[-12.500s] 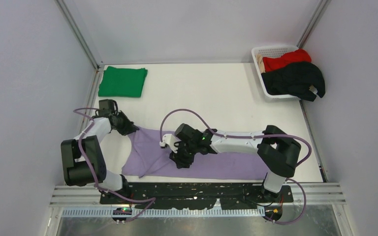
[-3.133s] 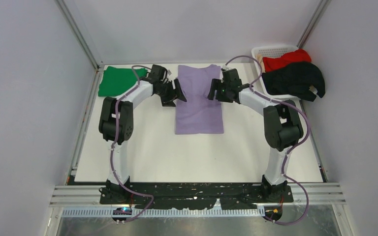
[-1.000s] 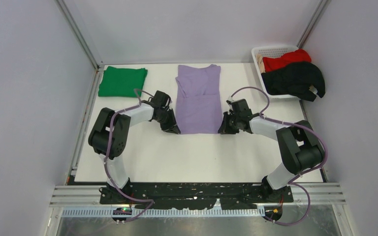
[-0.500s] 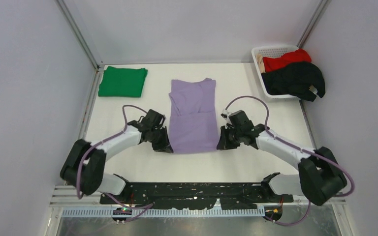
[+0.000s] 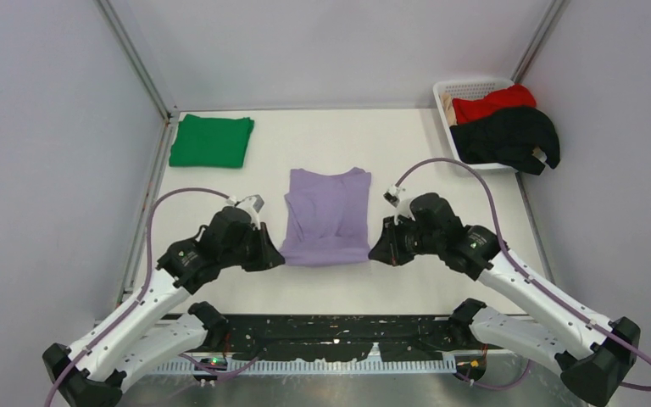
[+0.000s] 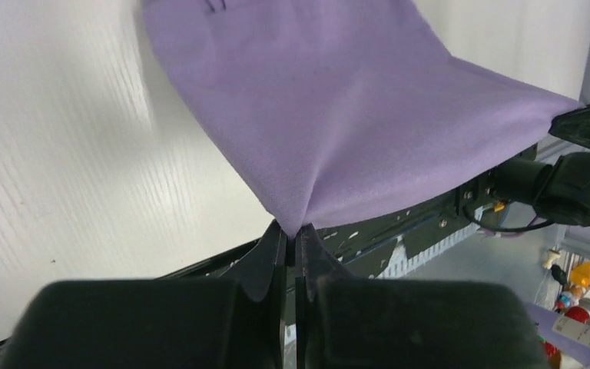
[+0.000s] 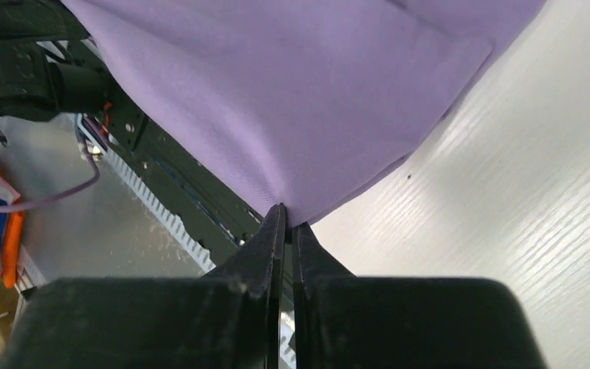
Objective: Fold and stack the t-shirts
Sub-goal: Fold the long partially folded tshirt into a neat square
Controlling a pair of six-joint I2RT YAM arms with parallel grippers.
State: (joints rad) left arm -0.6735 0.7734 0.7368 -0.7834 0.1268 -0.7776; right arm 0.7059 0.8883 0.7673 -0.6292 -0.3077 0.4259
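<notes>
Left arm (image 5: pixel 136 309) and right arm (image 5: pixel 542 292): white tubular links joined by bulky black joint housings. A purple cable (image 5: pixel 182 190) loops along each. Left hand (image 6: pixel 288 231) and right hand (image 7: pixel 286 211): each has two slim black fingers (image 6: pixel 265 260) tapering from a blocky black body.

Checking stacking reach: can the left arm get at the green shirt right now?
Probably not yet: the left gripper is shut on a corner of the purple shirt. The green shirt lies uncovered far left, with bare table between, so once freed it likely could.
</notes>
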